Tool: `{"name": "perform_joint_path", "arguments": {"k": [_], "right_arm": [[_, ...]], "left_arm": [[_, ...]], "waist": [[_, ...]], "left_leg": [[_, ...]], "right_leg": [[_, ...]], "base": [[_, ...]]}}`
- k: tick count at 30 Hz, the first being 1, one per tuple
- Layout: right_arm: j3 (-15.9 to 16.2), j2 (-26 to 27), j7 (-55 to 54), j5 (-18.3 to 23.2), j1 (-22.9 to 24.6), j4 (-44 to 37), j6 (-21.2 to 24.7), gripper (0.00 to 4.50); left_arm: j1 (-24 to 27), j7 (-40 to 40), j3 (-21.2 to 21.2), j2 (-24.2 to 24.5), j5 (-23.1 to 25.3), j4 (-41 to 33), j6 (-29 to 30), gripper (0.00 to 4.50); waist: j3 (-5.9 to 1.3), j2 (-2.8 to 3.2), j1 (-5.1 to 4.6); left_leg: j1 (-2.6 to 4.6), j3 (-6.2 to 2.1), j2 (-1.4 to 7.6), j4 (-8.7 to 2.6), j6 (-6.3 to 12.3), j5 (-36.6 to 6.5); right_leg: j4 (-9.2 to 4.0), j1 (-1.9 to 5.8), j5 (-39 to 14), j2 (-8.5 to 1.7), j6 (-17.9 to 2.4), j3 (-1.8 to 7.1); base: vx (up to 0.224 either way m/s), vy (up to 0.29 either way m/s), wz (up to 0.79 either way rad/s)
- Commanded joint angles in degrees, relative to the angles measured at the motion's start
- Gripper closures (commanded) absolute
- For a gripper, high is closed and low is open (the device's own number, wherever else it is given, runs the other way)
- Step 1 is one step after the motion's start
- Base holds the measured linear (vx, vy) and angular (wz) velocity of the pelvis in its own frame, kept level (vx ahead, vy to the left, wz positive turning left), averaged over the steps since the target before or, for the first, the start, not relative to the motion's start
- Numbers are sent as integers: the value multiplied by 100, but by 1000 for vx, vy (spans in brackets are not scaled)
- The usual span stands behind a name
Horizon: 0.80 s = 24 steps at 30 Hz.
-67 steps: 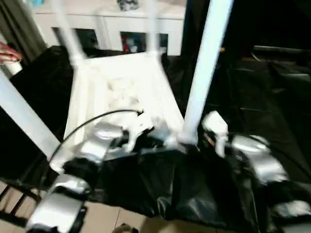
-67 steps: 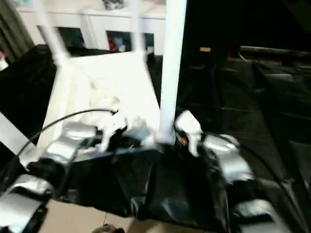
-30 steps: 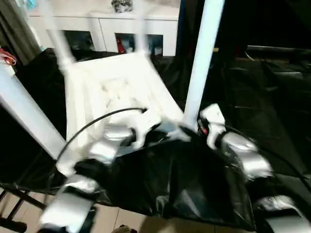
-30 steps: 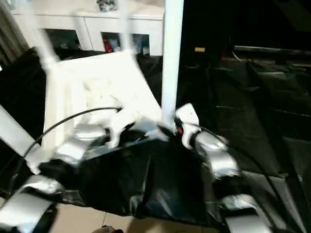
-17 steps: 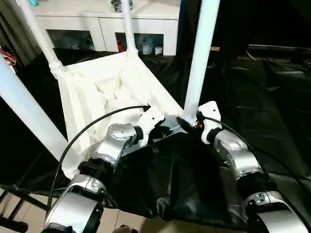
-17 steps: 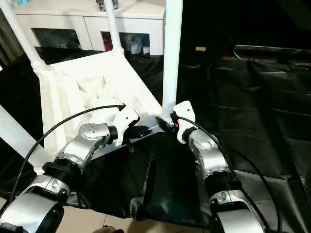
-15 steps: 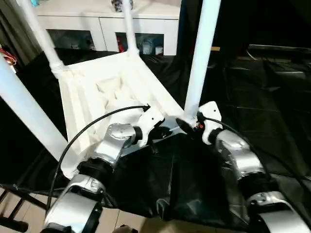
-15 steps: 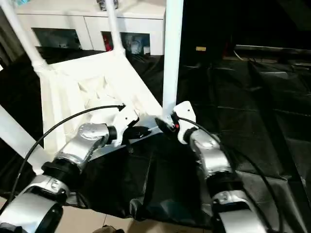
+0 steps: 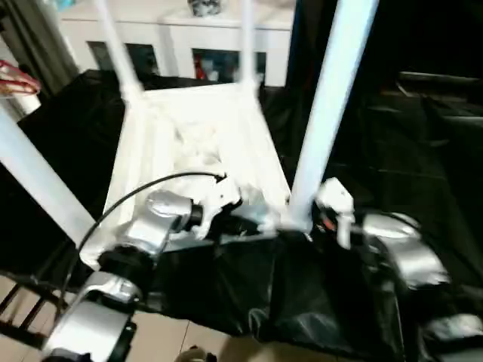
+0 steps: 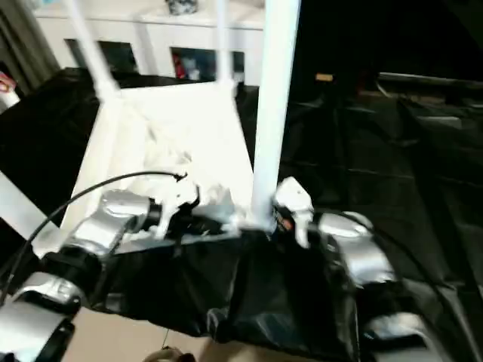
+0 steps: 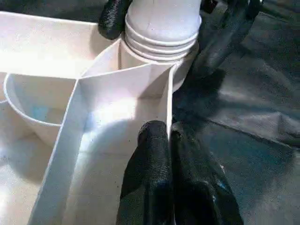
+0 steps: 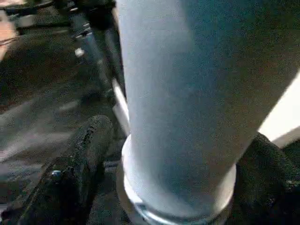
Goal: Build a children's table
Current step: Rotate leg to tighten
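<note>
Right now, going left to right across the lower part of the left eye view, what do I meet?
Near-left leg → left forearm → left hand → near-right leg → right forearm.

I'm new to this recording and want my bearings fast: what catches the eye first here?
A white table lies upside down on black sheeting, its legs sticking up. The nearest leg rises at the near right corner, with the right gripper straddling its base, one finger on each side. The left gripper is pinched on a rib beside that corner's socket.
</note>
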Motion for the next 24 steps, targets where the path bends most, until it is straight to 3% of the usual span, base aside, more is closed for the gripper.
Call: {"name": "perform_joint_path", "arguments": {"k": [1, 10, 17, 20, 24], "right_arm": [[408, 62, 463, 60, 143, -167, 49, 105], [433, 11, 646, 116, 168, -305, 209, 171], [305, 175, 344, 81, 143, -212, 339, 183], [198, 369, -296, -101, 58, 36, 291, 183], [-84, 854, -2121, -552, -258, 804, 349, 184]], "left_arm": [[-177, 18, 71, -14, -196, -218, -80, 450], [-157, -60, 90, 5, -227, -232, -91, 450], [-156, 311, 197, -96, -189, -191, -117, 450], [-200, 825, 297, -234, -109, -90, -171, 450], [-270, 1843, 390, -612, 73, 64, -153, 450]], "waist": [[-399, -79, -16], [-408, -97, -3], [-403, -99, -3], [-393, -104, -17], [-375, -114, -152]], "left_leg": [[115, -130, 308, -389, 541, -1045], [122, -127, 311, -378, 526, -963], [118, -129, 309, -380, 514, -971], [121, -133, 301, -391, 436, -1056], [103, -160, 265, -425, 213, -1180]], "right_leg": [[-359, 281, -952, -371, -1472, 234], [-351, 277, -943, -378, -1486, 235], [-356, 271, -1033, -372, -1448, 234], [-380, 266, -1213, -381, -1401, 233], [-421, 274, -1603, -380, -1267, 220]], "base": [[0, 0, 0], [0, 0, 0], [0, 0, 0], [0, 0, 0], [0, 0, 0]]}}
